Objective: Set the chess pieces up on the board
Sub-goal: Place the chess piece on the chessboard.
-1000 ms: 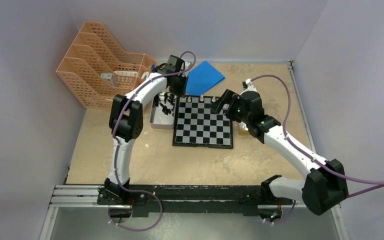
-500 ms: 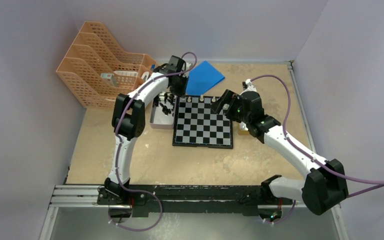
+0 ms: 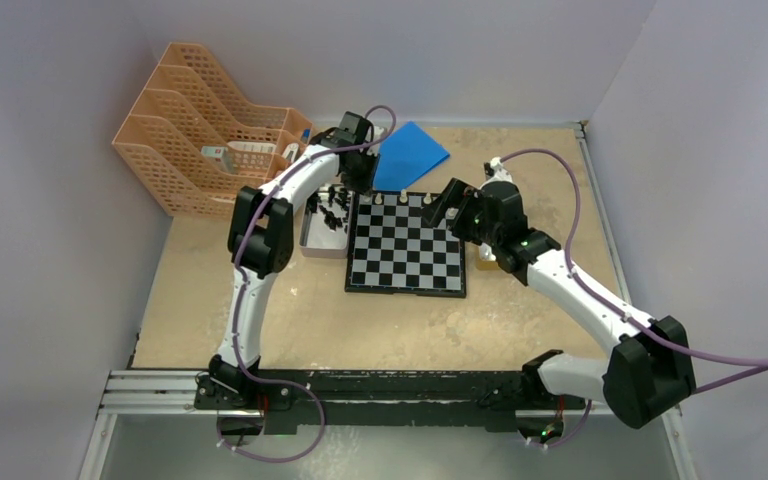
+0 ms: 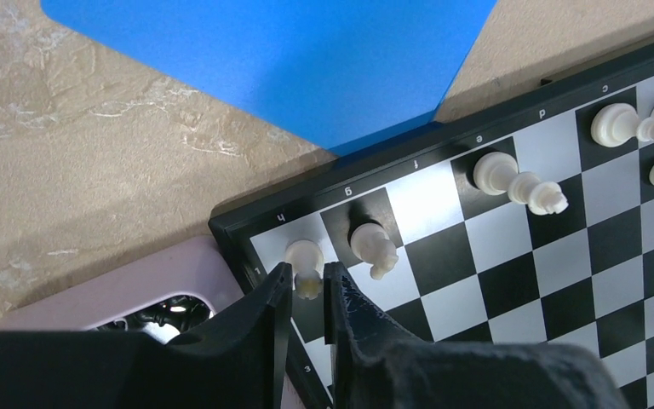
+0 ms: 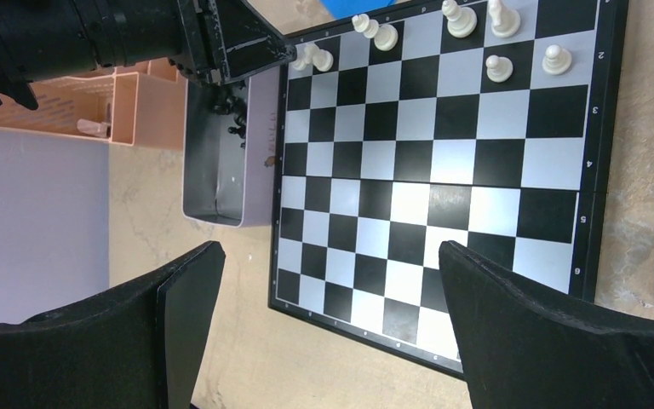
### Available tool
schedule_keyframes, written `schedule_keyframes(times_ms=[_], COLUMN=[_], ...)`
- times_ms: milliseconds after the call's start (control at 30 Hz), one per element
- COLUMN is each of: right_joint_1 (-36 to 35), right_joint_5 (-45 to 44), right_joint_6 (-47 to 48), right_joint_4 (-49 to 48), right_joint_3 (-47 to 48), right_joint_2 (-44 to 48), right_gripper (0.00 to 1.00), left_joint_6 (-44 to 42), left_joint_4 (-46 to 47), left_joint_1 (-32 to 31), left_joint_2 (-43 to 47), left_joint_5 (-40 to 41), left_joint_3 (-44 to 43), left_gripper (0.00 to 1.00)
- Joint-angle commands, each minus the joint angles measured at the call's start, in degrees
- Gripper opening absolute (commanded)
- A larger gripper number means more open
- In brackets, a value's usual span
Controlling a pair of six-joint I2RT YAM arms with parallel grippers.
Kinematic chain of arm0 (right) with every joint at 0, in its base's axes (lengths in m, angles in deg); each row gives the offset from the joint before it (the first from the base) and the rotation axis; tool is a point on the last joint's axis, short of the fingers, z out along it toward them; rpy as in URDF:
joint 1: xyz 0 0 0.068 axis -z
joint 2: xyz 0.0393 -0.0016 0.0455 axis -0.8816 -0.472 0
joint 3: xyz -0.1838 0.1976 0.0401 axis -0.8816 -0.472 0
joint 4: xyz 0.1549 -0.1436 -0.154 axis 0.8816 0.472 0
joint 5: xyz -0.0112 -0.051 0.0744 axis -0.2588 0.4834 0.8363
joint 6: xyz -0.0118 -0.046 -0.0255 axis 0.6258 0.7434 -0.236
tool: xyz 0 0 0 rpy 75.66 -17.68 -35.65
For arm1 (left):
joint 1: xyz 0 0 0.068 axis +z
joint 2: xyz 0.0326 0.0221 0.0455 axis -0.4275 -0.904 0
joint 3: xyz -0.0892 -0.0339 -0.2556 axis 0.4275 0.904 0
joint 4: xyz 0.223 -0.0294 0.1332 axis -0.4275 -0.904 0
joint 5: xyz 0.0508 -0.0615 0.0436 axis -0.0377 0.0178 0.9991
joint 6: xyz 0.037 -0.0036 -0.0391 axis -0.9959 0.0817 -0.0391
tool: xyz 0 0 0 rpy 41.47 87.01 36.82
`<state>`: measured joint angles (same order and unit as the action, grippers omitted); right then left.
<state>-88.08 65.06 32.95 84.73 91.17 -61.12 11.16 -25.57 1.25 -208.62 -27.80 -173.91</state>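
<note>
The board (image 3: 405,245) lies mid-table, and several white chess pieces (image 5: 498,66) stand along its far rows. My left gripper (image 4: 306,285) is at the board's far-left corner (image 3: 360,187). Its jaws are closed narrowly on the head of a white piece (image 4: 305,254), which stands upright on the corner square. Another white piece (image 4: 373,244) stands one square to the right. My right gripper (image 5: 330,251) hovers open above the board's right part (image 3: 440,205) with nothing between its fingers. Black pieces (image 3: 332,205) lie in a tray.
A pale pink tray (image 3: 322,245) sits against the board's left edge. A blue sheet (image 3: 408,152) lies behind the board. Orange file racks (image 3: 200,140) stand at the back left. Walls close in on both sides.
The left arm's elbow has drifted slightly right and toward the back, with its gripper staying at the board's corner. The right arm has not moved.
</note>
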Motion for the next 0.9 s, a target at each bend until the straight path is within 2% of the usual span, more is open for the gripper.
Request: schedule_keyframes(times_ms=[0,233,400,467,600,800,867], right_joint_1=[-0.04,-0.09,-0.04,-0.08,-0.04,0.73,1.66], right_joint_5=[-0.65,-0.65,-8.62,-10.74,-13.45,-23.01,-24.88], right_joint_6=[0.81,1.23,2.26,3.48,6.39,5.11,3.55], right_joint_4=[-0.8,-1.69,-0.37,2.53,2.49,5.75,7.13], right_joint_3=[2.74,2.42,4.76,7.53,9.42,11.18,11.36], right_joint_2=[0.04,-0.71,-3.15,-5.39,-7.02,-9.24,-10.41], right_gripper=[0.98,0.99,0.99,0.99,0.99,0.99,0.99], left_joint_6=[-0.69,-0.3,0.97,1.37,1.57,1.39,2.53], left_joint_4=[-0.53,-1.23,-0.91,0.3,1.55,-2.04,-1.72], left_joint_1=[0.36,0.35,0.41,0.41,0.99,1.29,1.29], left_joint_2=[0.0,1.75,6.94,9.96,16.48,24.72,29.05], left_joint_5=[0.52,-0.44,-3.66,-5.71,-9.56,-15.27,-17.34], left_joint_3=[-2.1,-3.25,-3.48,-2.03,2.58,8.01,12.34], left_gripper=[0.23,0.31,0.36,0.39,0.5,0.63,0.66])
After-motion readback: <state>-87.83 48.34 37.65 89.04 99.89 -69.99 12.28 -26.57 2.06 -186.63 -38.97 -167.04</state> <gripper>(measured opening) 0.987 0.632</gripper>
